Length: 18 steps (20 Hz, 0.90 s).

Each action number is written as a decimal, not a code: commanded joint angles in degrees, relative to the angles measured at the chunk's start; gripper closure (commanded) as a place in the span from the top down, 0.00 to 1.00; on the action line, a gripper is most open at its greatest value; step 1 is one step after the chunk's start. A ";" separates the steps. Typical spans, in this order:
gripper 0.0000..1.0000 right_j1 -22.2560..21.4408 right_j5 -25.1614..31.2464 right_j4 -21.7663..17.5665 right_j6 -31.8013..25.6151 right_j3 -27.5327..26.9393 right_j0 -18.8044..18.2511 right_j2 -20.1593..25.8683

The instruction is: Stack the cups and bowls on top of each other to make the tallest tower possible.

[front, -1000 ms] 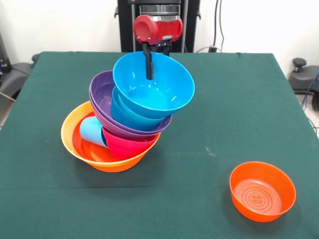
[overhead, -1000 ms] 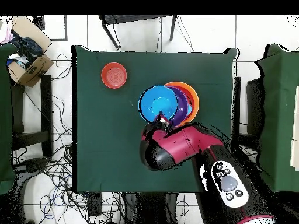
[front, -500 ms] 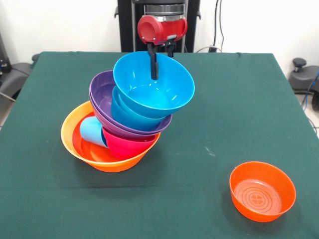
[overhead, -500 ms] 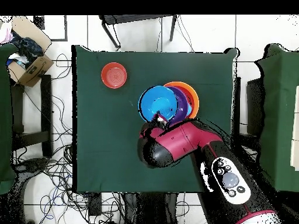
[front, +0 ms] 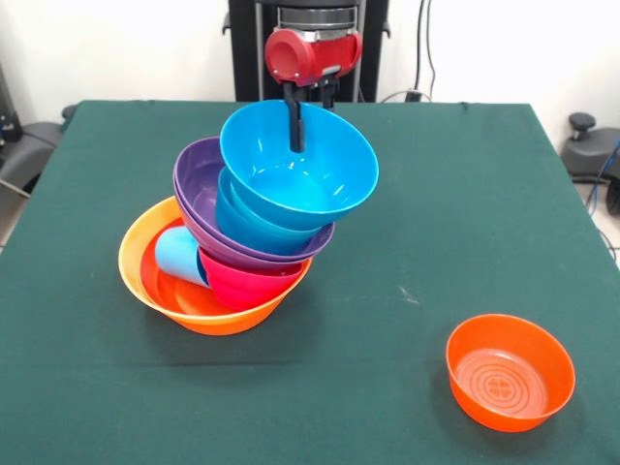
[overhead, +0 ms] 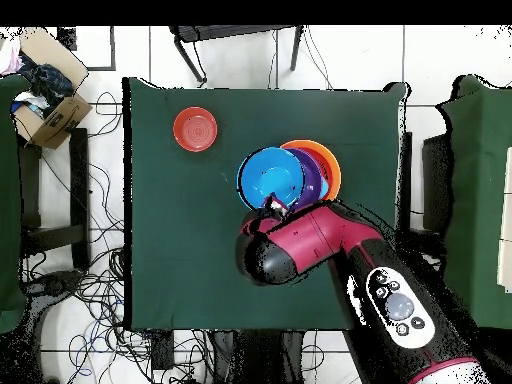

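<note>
Dark green worktop [front: 436, 194] with a leaning tower [front: 254, 223] of nested bowls left of centre. At the base, a large orange bowl [front: 145, 281], upright on the table. Inside it, a light blue cup [front: 178, 257] on its side, just beside a red bowl [front: 247, 283]. Above those, a purple bowl [front: 199, 184], then blue bowls, topped by a wide blue bowl [front: 300, 170] tilted with its opening facing forward. Red and black gripper [front: 308, 116] at the top bowl's far rim, one dark finger [front: 295, 124] reaching down inside the bowl, the other behind the rim. Well apart, near the front right corner, a lone orange bowl [front: 510, 371] upright.
</note>
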 commanded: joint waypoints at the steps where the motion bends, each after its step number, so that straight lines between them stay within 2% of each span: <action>1: 1.00 3.82 8.81 -1.47 -13.12 2.45 -0.61 3.96; 5: 1.00 2.75 11.36 1.31 -13.77 3.70 -1.69 5.79; 18: 1.00 -1.03 16.89 5.26 -14.36 5.62 -4.12 10.59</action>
